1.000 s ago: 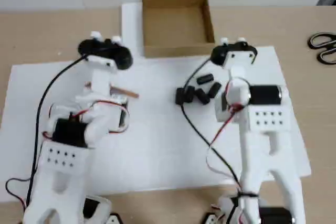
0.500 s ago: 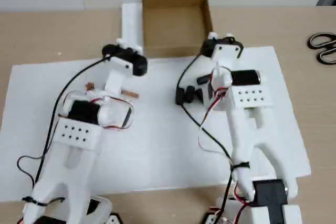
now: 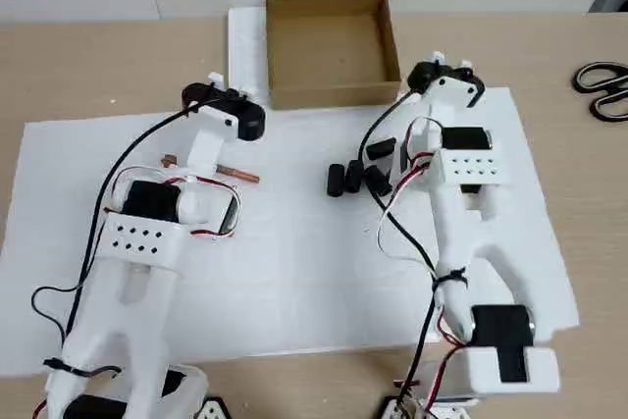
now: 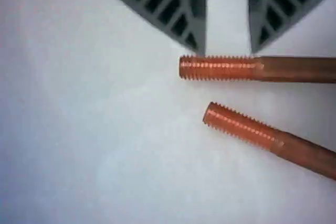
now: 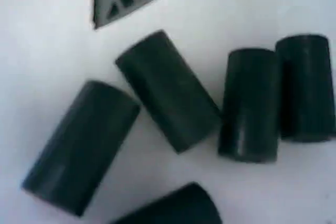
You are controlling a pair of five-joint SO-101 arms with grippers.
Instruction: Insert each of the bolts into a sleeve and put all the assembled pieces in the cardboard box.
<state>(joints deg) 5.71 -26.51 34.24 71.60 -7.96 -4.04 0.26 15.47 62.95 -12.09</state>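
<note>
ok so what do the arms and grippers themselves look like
Both arms are white plastic shells with black motor blocks at the joints: the left arm and right arm. Black cables plus thin red and white wires run along each. The left gripper has grey wedge-shaped fingers with slotted ribs.

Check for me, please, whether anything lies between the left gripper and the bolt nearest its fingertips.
Nothing visible does. The left gripper is open, its tips right at the threaded end of the nearest bolt, with bare white sheet in the gap. The second bolt lies beside it, apart, and not in between.
</note>
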